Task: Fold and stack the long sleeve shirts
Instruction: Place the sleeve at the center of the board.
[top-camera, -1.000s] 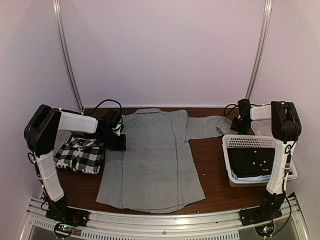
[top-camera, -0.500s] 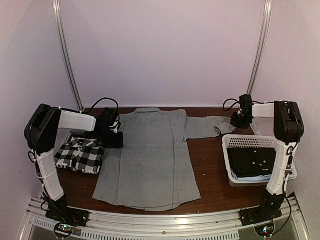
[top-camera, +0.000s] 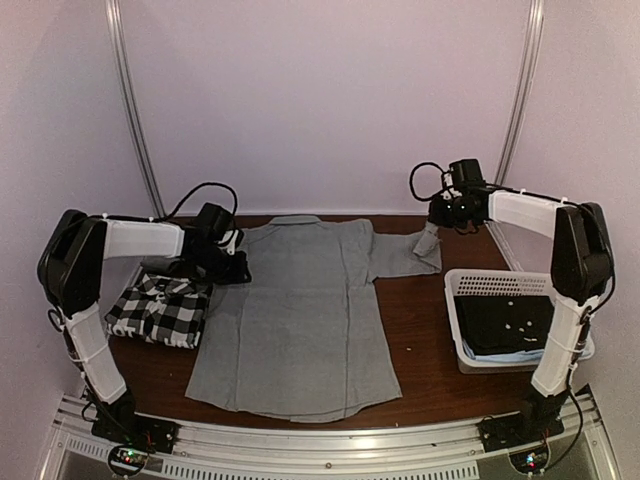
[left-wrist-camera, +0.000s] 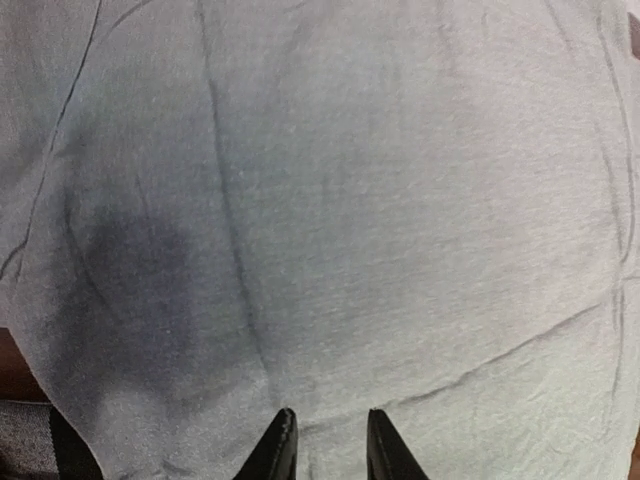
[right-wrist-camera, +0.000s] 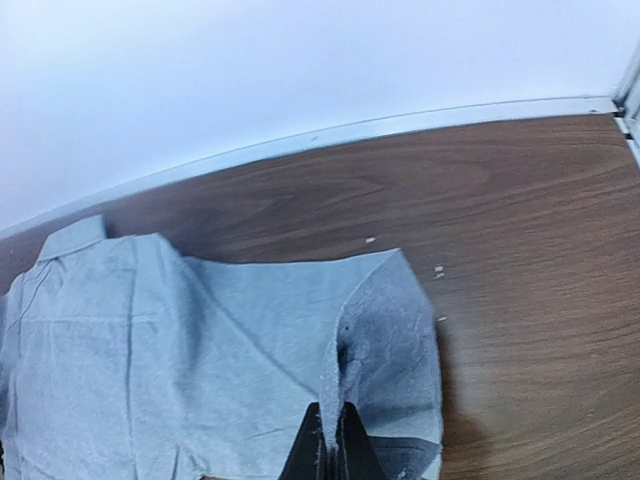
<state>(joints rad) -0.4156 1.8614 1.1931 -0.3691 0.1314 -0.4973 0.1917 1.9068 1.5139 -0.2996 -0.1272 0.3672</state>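
Grey shirt (top-camera: 300, 310) is soft matt cloth with a fine weave, a bit creased, and the seams show up close. Checked shirt (top-camera: 160, 310) at 9 o'clock looks like similar soft cloth. Table (top-camera: 420, 322) is dark wood grain with a slight sheen. Basket (top-camera: 500, 283) at 3 o'clock is smooth white plastic with a perforated wall.

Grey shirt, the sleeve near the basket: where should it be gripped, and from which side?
Grip the sleeve at its free end, pinching from above on the basket side. It sticks out flat from the grey shirt, so the tip lifts freely and the rest can trail over the body. The right gripper is shut there, with the end raised.
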